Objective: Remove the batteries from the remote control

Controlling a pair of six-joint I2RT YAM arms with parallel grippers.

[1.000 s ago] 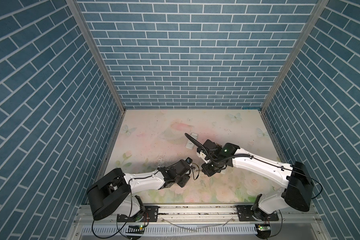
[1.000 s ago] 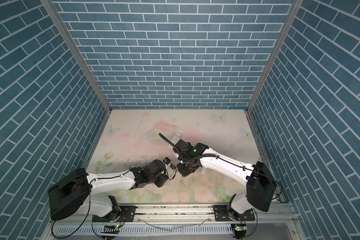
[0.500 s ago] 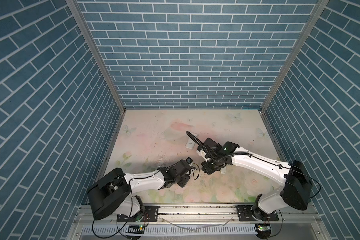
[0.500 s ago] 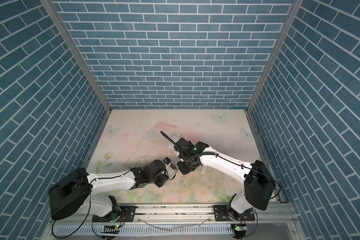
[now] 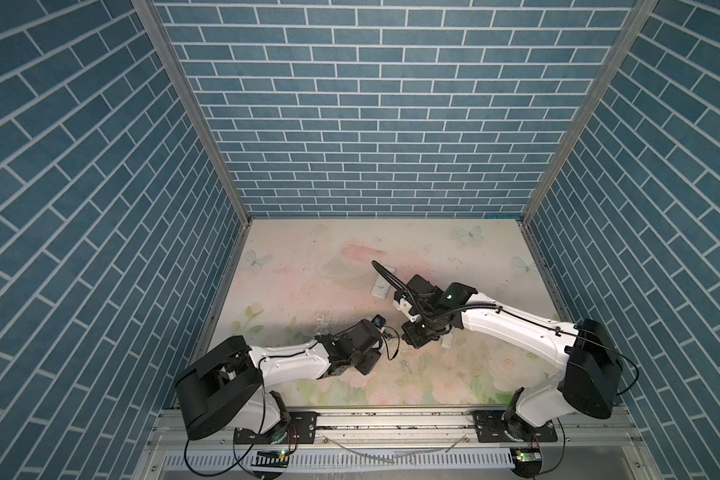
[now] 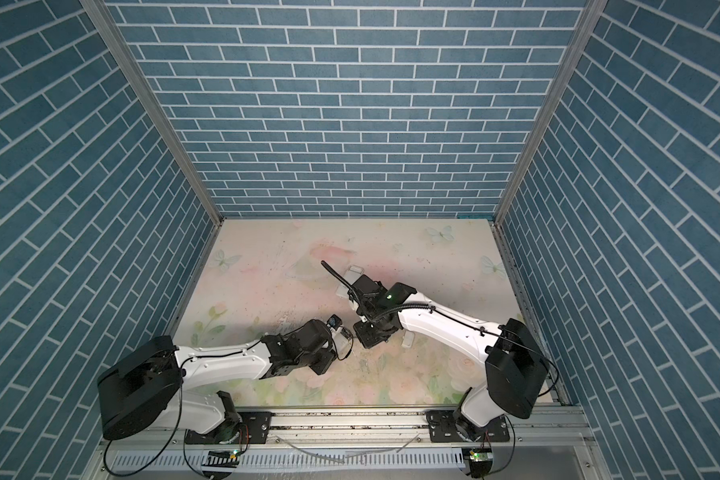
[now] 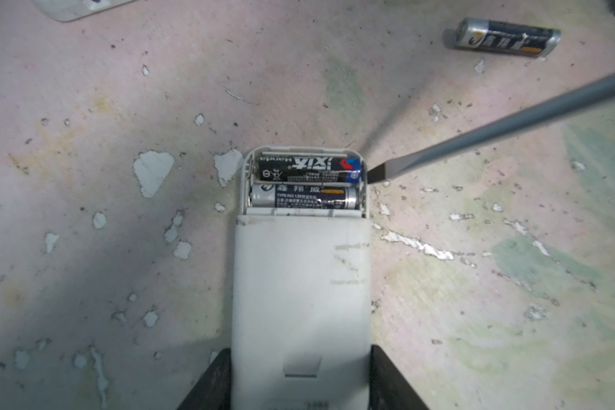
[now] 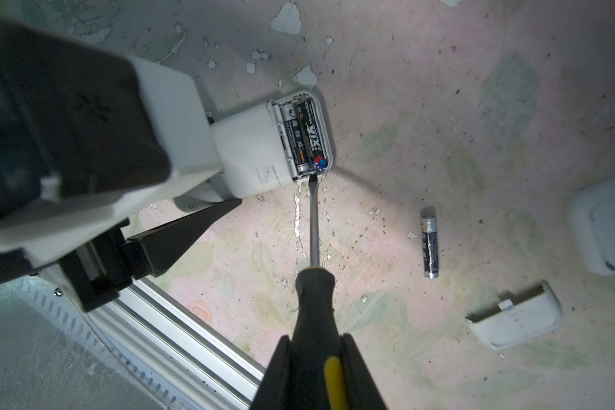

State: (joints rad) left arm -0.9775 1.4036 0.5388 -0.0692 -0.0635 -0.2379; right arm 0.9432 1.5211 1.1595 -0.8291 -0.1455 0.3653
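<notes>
I see the flowered tabletop [image 5: 308, 257] in both top views. Both arms reach in low over its near middle, and their heads almost meet there. The left arm [image 5: 292, 361] lies along the near edge, and the right arm [image 5: 516, 332] comes across from the right.

The left fingers [image 7: 215, 387] pinch the white remote [image 7: 299, 284] across its width, one on each long side. The remote's back faces up and its cover is off, so the compartment at the far end is open. I cannot tell whether the remote rests on the tabletop or is held just above it. A second white remote [image 8: 600, 227] lies well apart from it.

The right fingers [image 8: 277, 383] are pressed onto the black-and-yellow handle of a screwdriver [image 8: 315, 319]. Its shaft points at the held remote. The flat tip sits at the compartment's side wall, by the blue end of the outer cell. I cannot tell whether it touches the wall or only stands just beside it.

A white cover [image 8: 515, 319] lies on the tabletop near the second remote.

Two batteries [image 7: 302, 197] sit side by side in the compartment, across the remote's width. The black one is nearest the remote's end, and the silver-and-dark one is beside it. A loose battery [image 8: 429, 245] lies on the tabletop between the held remote and the second remote.
</notes>
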